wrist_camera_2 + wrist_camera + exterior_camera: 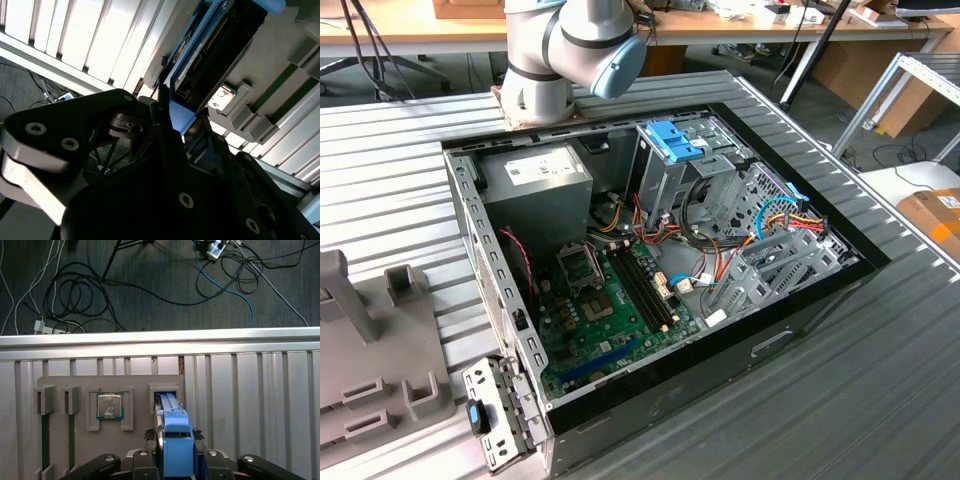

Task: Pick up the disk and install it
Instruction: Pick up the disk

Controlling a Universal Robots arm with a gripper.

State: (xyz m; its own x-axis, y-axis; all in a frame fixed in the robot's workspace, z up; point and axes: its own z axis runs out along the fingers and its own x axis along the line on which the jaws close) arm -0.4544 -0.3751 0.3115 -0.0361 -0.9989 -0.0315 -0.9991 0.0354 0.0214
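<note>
Disk (pixel 176 440) stands on edge in a slot of the grey moulded fixture tray (pixel 135 382), one pocket over from the tray's square CPU chip (pixel 109 405), so its smooth blue plastic carrier sticks up for the gripper (pixel 173 435), fingers apparently clenched on its flat sides.

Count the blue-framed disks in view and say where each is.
1. The disk stands on edge in a slot of the grey fixture, the pincer straddling it. Others may be hidden inside the computer case.
</note>
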